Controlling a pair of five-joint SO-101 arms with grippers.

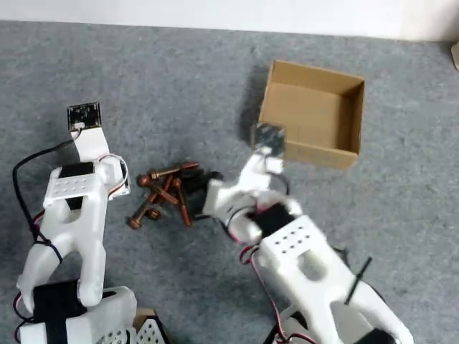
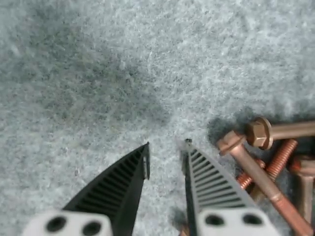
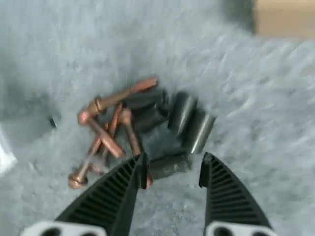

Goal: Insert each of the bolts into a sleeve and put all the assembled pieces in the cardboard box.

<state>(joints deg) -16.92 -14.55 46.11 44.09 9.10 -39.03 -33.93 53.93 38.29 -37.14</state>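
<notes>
High view gives us the copper bolts (image 1: pixel 166 192) in a loose heap on the grey mat (image 1: pixel 179 86). The cardboard box (image 1: pixel 315 152) stands open-topped, apart from them and farther from the arms. From the left wrist view we see the left gripper (image 2: pixel 167 146) with its jaws spread over bare mat, just beside the bolt heads. Our right gripper (image 3: pixel 173 160) is spread too. One dark sleeve (image 3: pixel 170 166) lies in the gap between its jaws, and the other sleeves (image 3: pixel 189 120) lie against the bolt heap beyond.
</notes>
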